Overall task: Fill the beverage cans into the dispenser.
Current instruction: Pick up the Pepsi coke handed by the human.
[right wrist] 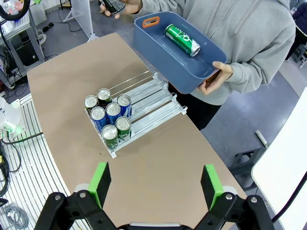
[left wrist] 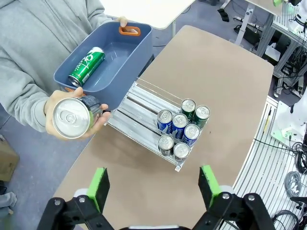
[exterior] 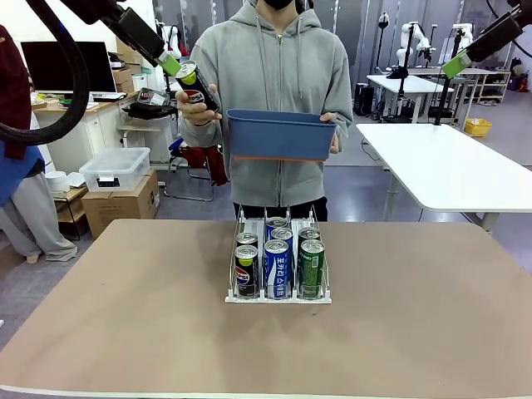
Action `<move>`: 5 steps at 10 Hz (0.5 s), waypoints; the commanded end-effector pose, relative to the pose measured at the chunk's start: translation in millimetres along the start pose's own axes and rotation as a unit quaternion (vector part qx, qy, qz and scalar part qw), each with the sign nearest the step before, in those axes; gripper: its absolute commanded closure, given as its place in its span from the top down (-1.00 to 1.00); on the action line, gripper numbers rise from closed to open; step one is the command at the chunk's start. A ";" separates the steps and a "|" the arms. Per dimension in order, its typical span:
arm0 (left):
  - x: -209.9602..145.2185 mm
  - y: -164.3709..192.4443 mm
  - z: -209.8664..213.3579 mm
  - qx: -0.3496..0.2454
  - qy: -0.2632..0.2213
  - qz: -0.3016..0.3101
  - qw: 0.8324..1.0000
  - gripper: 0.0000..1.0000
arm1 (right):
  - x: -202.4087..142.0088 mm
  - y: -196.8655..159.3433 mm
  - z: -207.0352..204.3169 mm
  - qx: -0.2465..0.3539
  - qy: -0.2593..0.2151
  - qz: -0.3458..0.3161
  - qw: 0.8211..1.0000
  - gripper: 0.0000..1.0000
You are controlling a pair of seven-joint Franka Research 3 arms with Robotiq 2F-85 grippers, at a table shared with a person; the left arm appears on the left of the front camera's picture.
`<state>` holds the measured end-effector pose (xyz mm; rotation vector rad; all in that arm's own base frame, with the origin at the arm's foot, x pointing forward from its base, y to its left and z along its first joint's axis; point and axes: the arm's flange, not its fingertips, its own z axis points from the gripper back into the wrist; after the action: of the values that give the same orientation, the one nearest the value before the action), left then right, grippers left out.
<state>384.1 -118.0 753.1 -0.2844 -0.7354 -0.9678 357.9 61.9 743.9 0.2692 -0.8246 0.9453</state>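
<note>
The white wire dispenser (exterior: 279, 296) stands mid-table with several beverage cans (exterior: 277, 268) upright at its front: black, blue and green. Across the table a person holds a blue bin (exterior: 278, 137) in one hand and a black can (exterior: 194, 88) in the other. One green can (left wrist: 86, 66) lies inside the bin (left wrist: 120, 52). My left gripper (exterior: 169, 61) hangs open high at the left, close to the raised can but apart from it (left wrist: 72, 117). My right gripper (exterior: 457, 63) hangs open high at the right. Both wrist views look down on the dispenser (left wrist: 139, 117) (right wrist: 144, 100) past open jaws (left wrist: 153, 187) (right wrist: 156, 184).
The brown table (exterior: 125, 324) is bare around the rack. The back halves of the dispenser's lanes (right wrist: 153, 93) are free. A white table (exterior: 449, 166) stands behind at the right, and boxes and a desk (exterior: 116, 179) at the left.
</note>
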 end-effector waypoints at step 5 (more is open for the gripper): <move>1.8 1.7 -13.7 0.084 0.013 -0.046 0.995 1.00 | -0.5 -0.5 -0.1 -0.002 0.003 0.002 1.000 1.00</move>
<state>387.0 -124.2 756.1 -0.1523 -0.7899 -0.9918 357.9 61.8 743.9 0.2692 -0.8246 0.9453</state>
